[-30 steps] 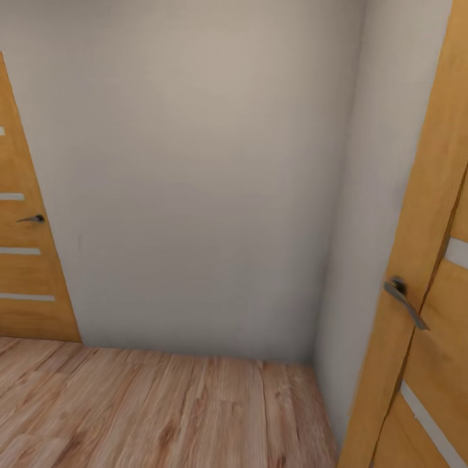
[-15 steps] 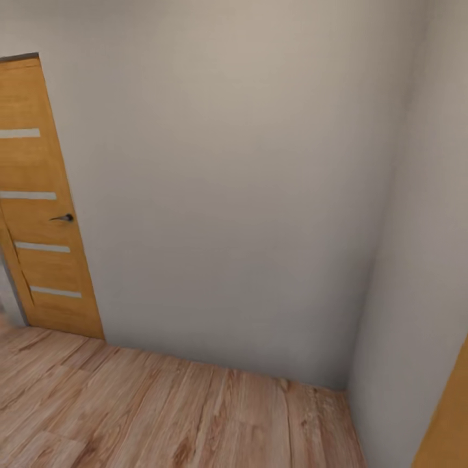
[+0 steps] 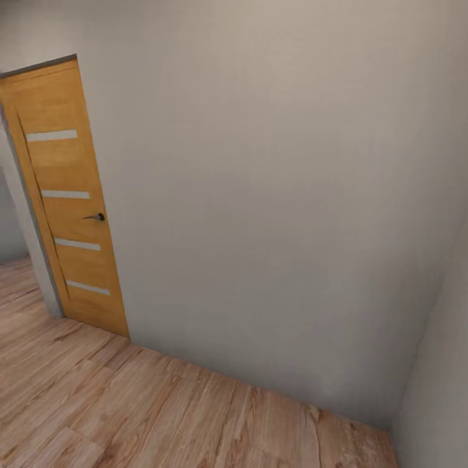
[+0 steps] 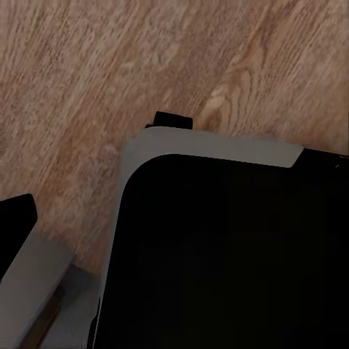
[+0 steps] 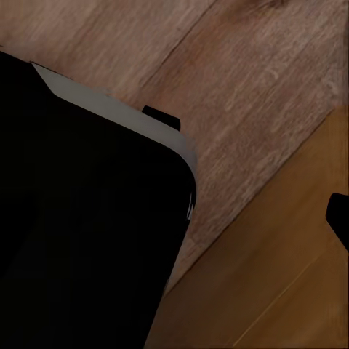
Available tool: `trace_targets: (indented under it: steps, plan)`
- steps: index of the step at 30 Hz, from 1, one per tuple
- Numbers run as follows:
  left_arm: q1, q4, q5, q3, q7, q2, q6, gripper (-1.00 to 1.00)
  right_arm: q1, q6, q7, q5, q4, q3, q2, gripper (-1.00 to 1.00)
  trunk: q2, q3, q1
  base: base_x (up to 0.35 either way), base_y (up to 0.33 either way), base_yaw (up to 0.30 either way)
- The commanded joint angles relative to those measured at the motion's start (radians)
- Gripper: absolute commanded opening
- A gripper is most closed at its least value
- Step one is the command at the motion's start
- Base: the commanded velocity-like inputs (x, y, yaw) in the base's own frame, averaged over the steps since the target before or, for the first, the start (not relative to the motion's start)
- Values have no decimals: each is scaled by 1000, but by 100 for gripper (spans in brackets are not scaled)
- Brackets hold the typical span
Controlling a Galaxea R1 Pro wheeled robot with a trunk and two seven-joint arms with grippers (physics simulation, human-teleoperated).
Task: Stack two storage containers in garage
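Head view shows a plain cream wall (image 3: 273,195) meeting another wall at the right. An orange wooden door (image 3: 68,195) with pale stripes and a small dark handle (image 3: 95,217) stands at the left. Light wood-plank flooring (image 3: 130,416) runs along the bottom. The orange-red bins are nowhere to be seen from this spot. Left wrist view looks down on the robot's black and grey base (image 4: 218,247) over the wood planks (image 4: 87,80). Right wrist view has the same dark base (image 5: 80,203) above the planks (image 5: 247,80), beside an orange-brown panel (image 5: 276,283). I cannot tell if either hand is spread or pressed together.
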Motion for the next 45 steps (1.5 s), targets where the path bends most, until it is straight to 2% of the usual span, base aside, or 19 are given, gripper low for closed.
trace_targets:
  steps: [1, 45]
  plan:
    - [0, 0, 5, 1, 0, 0, -2, 100, -1, -6, -1, -10, 3, 8, 1, 100, -1, -1, 1, 322, 0, 269]
    - [0, 0, 4, 1, 1, -1, -4, 100, -1, 0, -3, -5, 4, 8, 6, 100, -1, -1, 1, 322, 0, 269]
